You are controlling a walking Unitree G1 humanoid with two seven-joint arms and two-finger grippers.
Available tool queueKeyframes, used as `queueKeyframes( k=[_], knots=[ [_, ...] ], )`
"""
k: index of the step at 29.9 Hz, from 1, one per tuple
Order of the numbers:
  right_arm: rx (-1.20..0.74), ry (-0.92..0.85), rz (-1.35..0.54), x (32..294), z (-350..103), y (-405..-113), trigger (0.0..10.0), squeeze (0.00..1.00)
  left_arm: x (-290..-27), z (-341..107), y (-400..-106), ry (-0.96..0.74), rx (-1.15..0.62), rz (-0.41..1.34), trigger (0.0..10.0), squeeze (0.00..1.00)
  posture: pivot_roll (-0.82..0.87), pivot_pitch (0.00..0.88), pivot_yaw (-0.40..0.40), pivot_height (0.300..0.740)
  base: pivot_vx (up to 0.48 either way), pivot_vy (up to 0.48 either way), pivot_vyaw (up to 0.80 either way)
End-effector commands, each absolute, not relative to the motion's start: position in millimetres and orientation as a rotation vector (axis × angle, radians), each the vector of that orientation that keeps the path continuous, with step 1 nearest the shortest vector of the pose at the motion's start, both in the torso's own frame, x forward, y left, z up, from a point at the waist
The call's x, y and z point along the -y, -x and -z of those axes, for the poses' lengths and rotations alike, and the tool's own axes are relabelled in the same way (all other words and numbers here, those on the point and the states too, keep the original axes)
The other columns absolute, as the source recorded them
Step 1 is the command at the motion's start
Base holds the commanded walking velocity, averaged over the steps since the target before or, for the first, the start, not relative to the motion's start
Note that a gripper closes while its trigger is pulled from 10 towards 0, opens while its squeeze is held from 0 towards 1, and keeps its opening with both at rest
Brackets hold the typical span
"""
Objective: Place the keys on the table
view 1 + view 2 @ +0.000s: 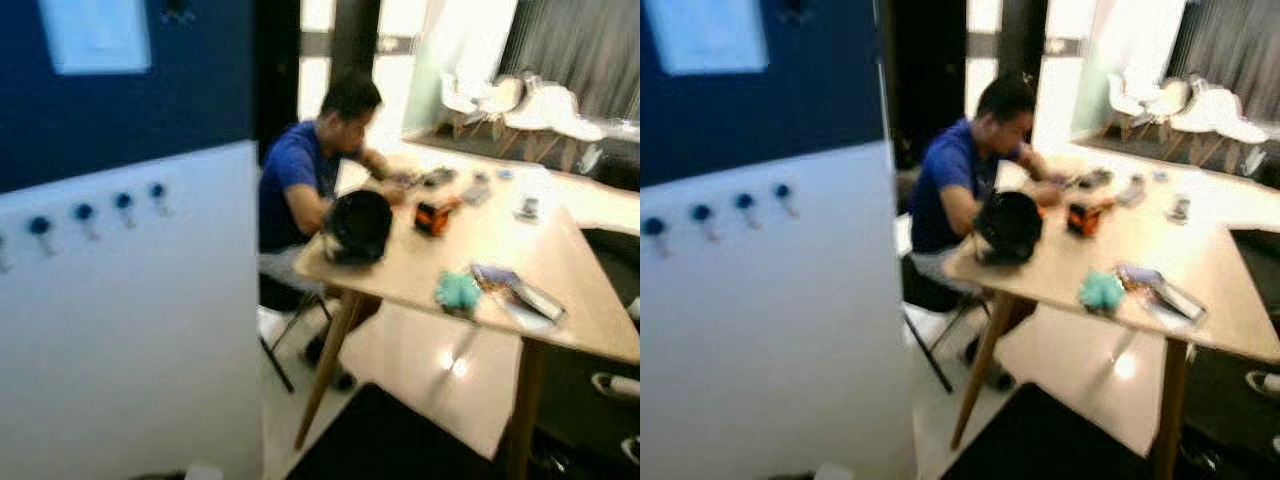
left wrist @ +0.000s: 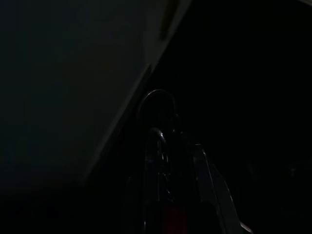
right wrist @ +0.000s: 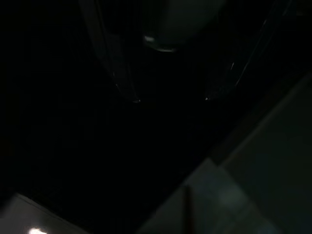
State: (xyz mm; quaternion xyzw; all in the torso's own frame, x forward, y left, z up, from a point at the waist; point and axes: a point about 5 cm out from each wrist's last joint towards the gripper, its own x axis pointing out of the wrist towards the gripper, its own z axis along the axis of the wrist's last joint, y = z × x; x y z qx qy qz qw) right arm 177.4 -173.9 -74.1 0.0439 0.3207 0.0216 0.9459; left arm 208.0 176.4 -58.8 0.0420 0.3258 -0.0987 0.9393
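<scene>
We see a person [image 1: 310, 180] seated at the cluttered table [image 1: 560, 300]; our right gripper [image 3: 170, 100] hangs spread, left gripper [image 2: 161, 146] unclear

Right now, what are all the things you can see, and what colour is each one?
table: one, light wood, ahead to the right.
person: one, blue shirt, seated at the table's far left side.
round object: one, black, on the table's near left corner.
small box: one, orange and black, mid-table.
soft lump: one, teal, near the front edge.
flat items: a few, blurred, beside the teal lump.
chairs: several, white, far back.
wall pegs: at least four, blue-topped, on the white panel at left.
left pincer: one, very dark, with a ring-shaped thing at its fingers.
right pincer: one, dark, fingers apart.
</scene>
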Motion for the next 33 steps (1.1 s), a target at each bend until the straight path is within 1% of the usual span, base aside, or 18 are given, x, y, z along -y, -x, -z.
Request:
queueKeyframes(
  k=[1, 33],
  knots=[
    [-0.658, -0.084, -0.044, 174.5, 74.7, -176.0, 10.0, 0.0, -176.9, 57.9, -208.5, -0.086, -0.655, 0.201, 10.0, 0.0, 0.06, 0.008, 0.019, 0.74, 0.0, 0.0, -0.8],
    [-0.658, -0.078, -0.051, 175.7, 74.1, -177.2, 10.0, 0.0, -179.4, 57.5, -207.7, -0.071, -0.641, 0.166, 10.0, 0.0, 0.06, 0.006, 0.011, 0.74, 0.0, 0.0, -0.78]
  ],
)
